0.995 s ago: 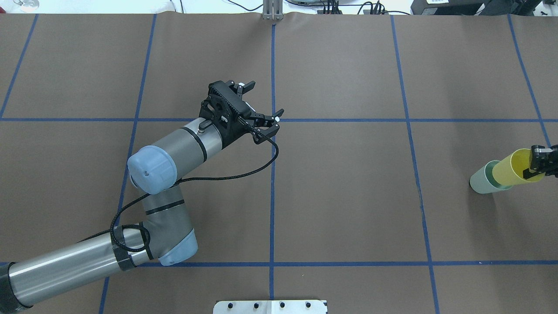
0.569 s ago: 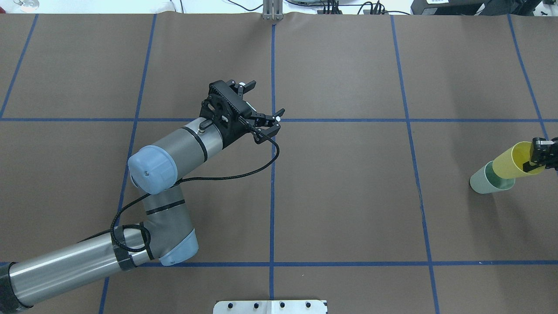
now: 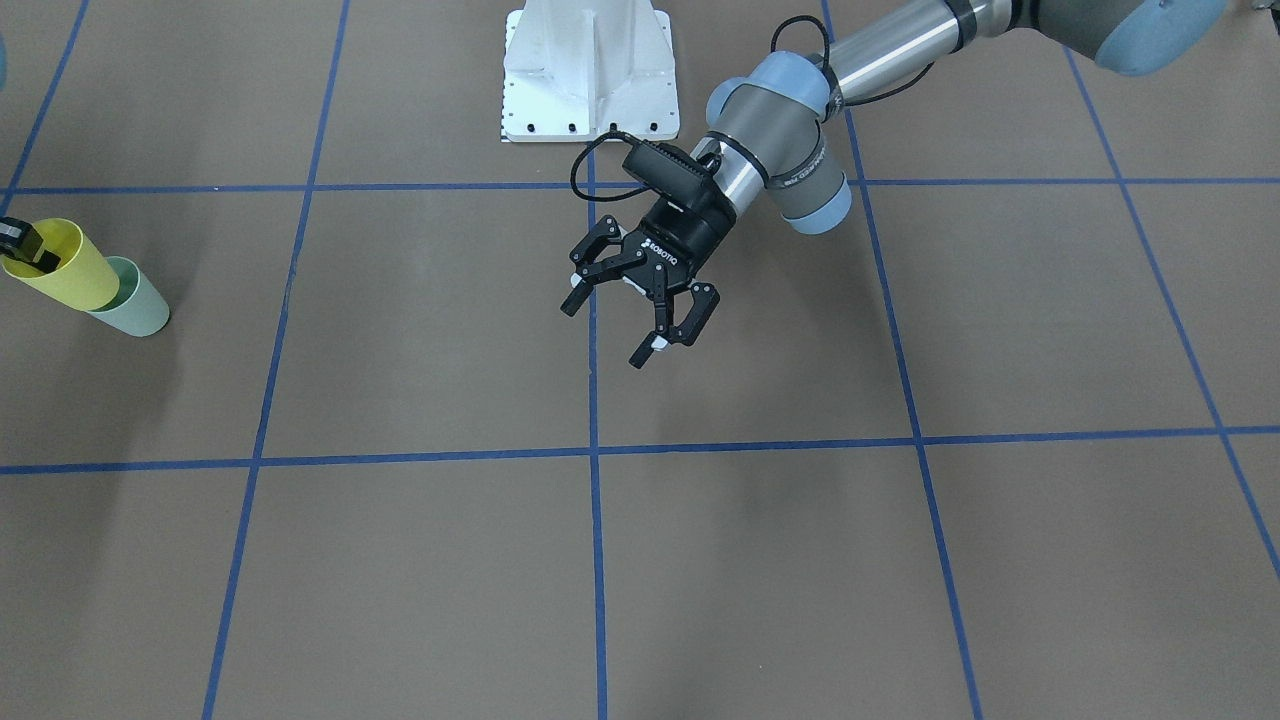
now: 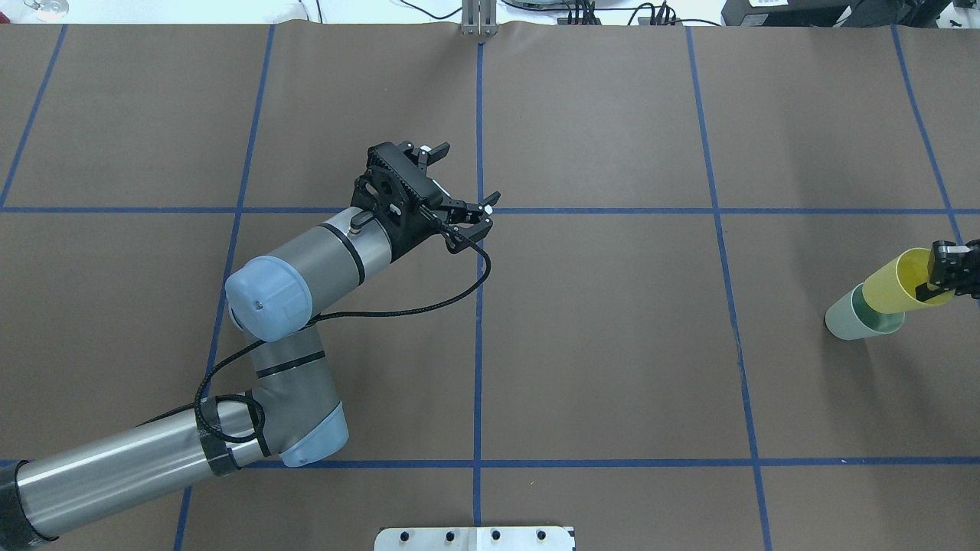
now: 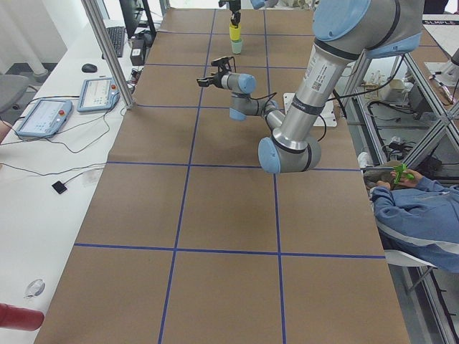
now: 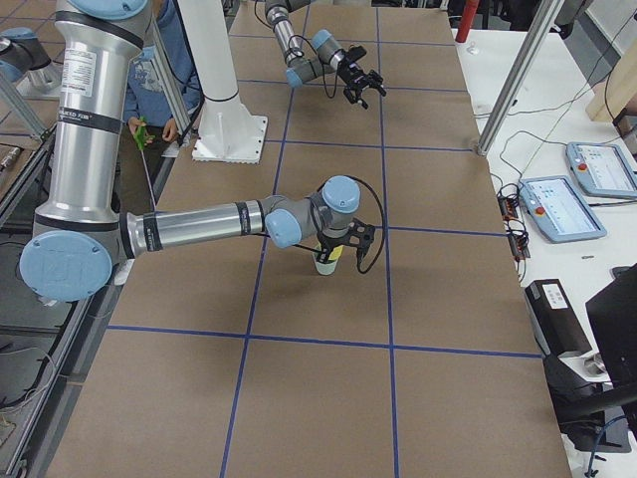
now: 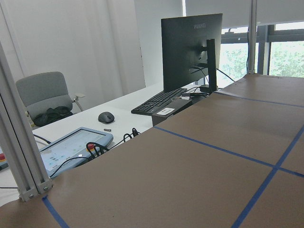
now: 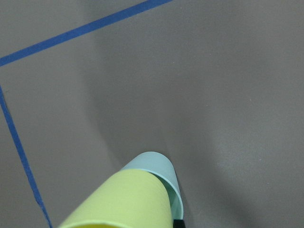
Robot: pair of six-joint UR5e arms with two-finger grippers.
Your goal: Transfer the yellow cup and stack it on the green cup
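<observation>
The yellow cup (image 4: pixel 892 289) leans with its base inside the mouth of the green cup (image 4: pixel 846 317), which stands at the table's far right. My right gripper (image 4: pixel 943 279) is shut on the yellow cup's rim, one finger inside it. In the front-facing view the yellow cup (image 3: pixel 62 268), green cup (image 3: pixel 138 306) and right gripper (image 3: pixel 20 248) sit at the left edge. The right wrist view shows the yellow cup (image 8: pixel 123 204) entering the green cup (image 8: pixel 160 166). My left gripper (image 4: pixel 469 171) hangs open and empty over the table's middle (image 3: pixel 605 335).
The brown table cover (image 4: pixel 612 344) carries a grid of blue tape lines. The white robot base plate (image 3: pixel 590 75) is at the near middle edge. A post (image 4: pixel 478 19) stands at the far edge. Monitors, a keyboard and tablets lie on a side desk (image 7: pixel 142 109).
My right gripper has shifted slightly toward the table's far side with the yellow cup, whose base stays in the green cup's mouth. The left arm has not moved.
</observation>
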